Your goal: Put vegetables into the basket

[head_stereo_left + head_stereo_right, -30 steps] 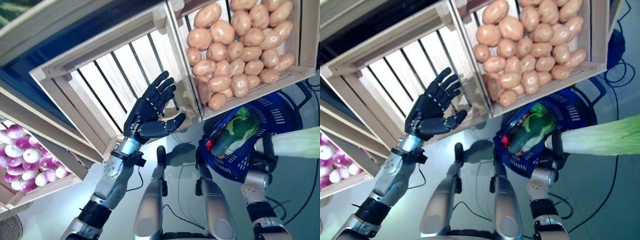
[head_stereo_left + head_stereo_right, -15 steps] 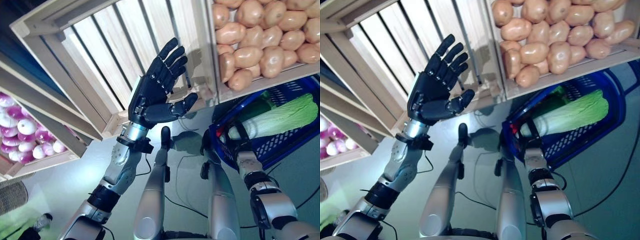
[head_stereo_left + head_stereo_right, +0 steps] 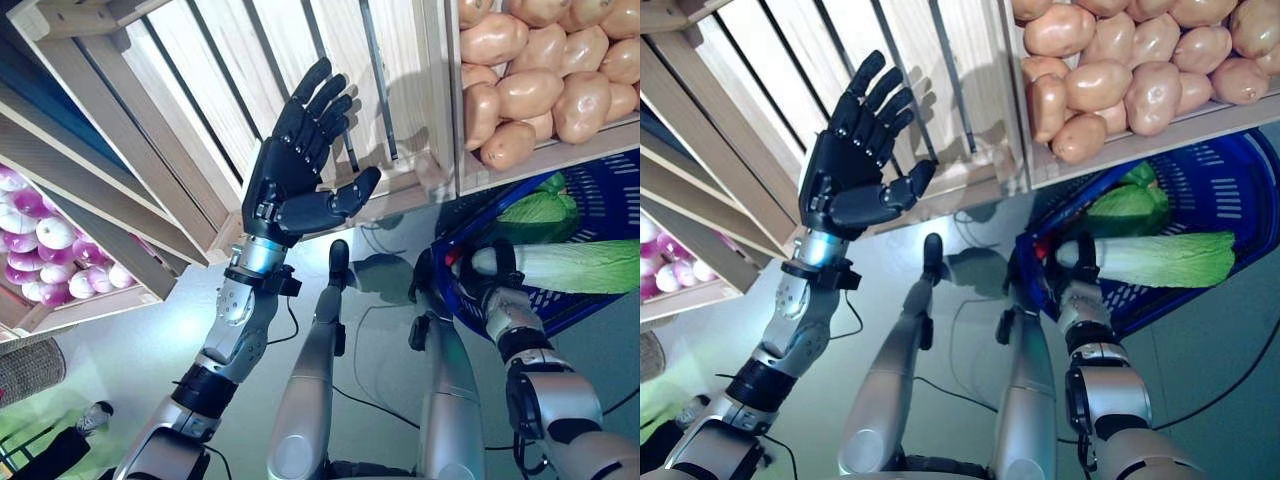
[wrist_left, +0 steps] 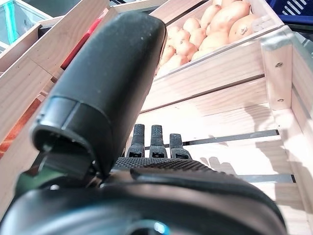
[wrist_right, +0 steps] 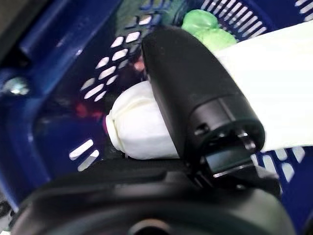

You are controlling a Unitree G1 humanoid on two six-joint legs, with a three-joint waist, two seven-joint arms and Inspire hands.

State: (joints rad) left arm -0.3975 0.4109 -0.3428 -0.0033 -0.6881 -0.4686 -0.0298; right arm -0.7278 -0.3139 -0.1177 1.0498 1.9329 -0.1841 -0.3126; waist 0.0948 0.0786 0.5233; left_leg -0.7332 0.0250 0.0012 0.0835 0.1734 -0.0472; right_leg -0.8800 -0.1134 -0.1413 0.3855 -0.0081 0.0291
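Observation:
My right hand (image 3: 497, 272) is shut on the white stem end of a long pale green cabbage (image 3: 575, 267). The cabbage lies level across the blue basket (image 3: 1205, 185), over its near side. The right wrist view shows my thumb (image 5: 195, 98) curled over the cabbage's stem (image 5: 139, 128) above the basket's mesh (image 5: 63, 93). A leafy green vegetable (image 3: 540, 207) and something small and red (image 3: 1041, 250) lie inside the basket. My left hand (image 3: 292, 175) is raised and open, holding nothing, in front of an empty wooden crate (image 3: 290, 50).
A wooden crate of potatoes (image 3: 540, 75) juts over the basket's far side. Further left, past the empty crate, stands a crate of white and purple bulbs (image 3: 35, 250). The left wrist view shows the empty crate's slats (image 4: 234, 142).
The camera has shifted. My right hand lowered the cabbage over the basket. The left hand stays raised and open.

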